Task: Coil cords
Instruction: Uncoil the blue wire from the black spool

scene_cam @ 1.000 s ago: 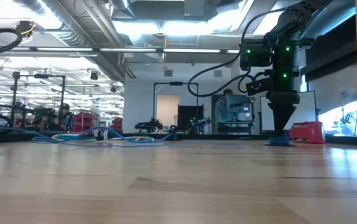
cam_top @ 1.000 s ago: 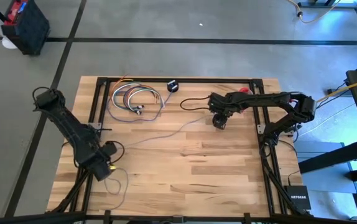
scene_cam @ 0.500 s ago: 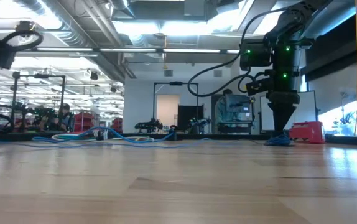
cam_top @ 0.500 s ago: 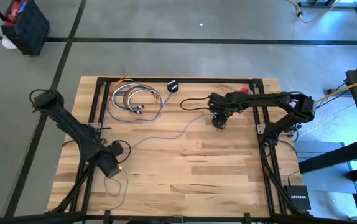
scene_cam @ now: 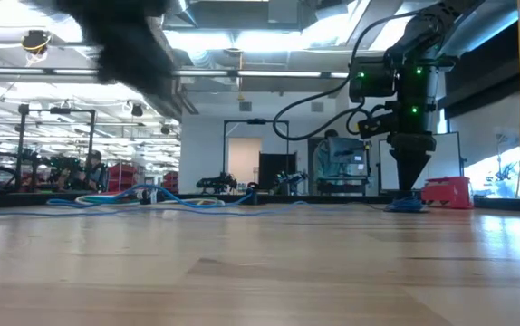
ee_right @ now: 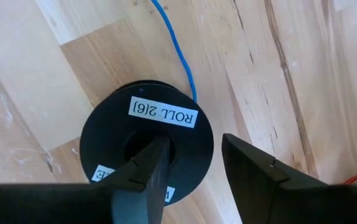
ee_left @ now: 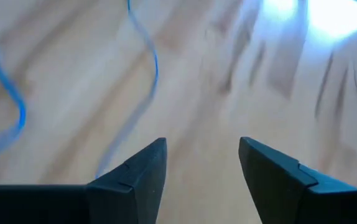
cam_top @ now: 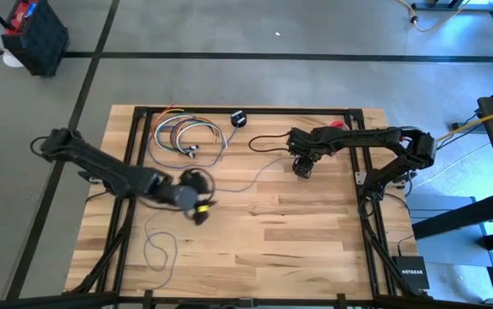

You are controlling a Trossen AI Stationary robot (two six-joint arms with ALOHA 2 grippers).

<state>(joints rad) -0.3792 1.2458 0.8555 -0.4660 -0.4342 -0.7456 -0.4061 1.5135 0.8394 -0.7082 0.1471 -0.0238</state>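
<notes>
The thin bluish-purple cord [cam_top: 229, 187] trails across the wooden table [cam_top: 315, 240] from a loose loop near the left front, running diagonally to the black round spool [ee_right: 146, 146] at the right rear. The left hand [cam_top: 199, 211], fingers partly open and empty, hovers just beside the cord's middle stretch, nearer it than the right. The right hand [ee_right: 191, 163] stands over the spool, one finger in its centre hole, jaws partly open.
</notes>
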